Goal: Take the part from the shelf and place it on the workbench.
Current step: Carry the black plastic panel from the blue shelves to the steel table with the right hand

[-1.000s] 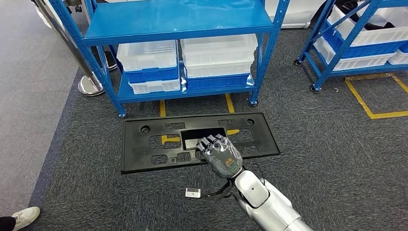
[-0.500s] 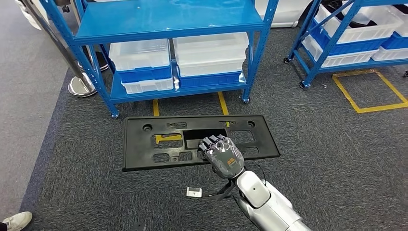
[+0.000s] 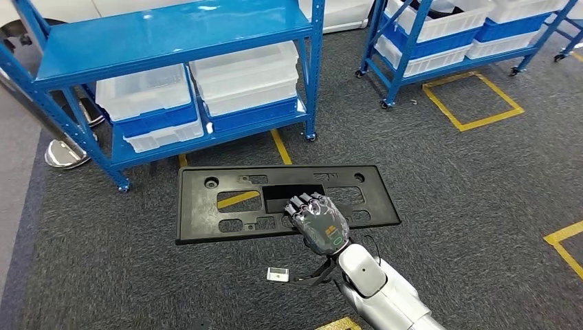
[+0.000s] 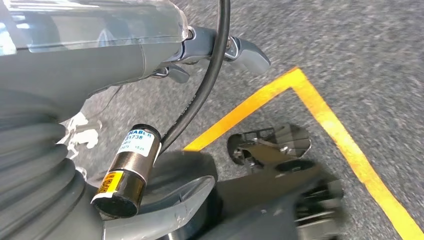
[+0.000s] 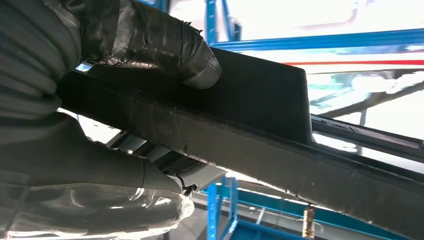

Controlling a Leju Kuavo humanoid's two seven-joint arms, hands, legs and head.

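Observation:
The part [image 3: 196,206] is a long flat black plastic panel with several cut-outs, carried level above the carpet in the head view. My right hand [image 3: 317,223] grips its near long edge at the middle, fingers over the top. Close up in the right wrist view, the fingers lie on the panel's [image 5: 260,95] upper face while the thumb sits under the edge. My left hand [image 4: 235,50] hangs over the floor, its fingers apart and holding nothing.
A blue shelf [image 3: 172,31] with clear and blue bins [image 3: 244,75] stands ahead on the left. A second blue rack [image 3: 412,41] is at the back right. Yellow tape squares [image 3: 474,103] mark the dark carpet. A chrome post base [image 3: 65,152] sits far left.
The camera has turned: the shelf and floor marks have slid left in the picture, and more carpet shows on the right. The panel stays in my right hand's grip, unchanged.

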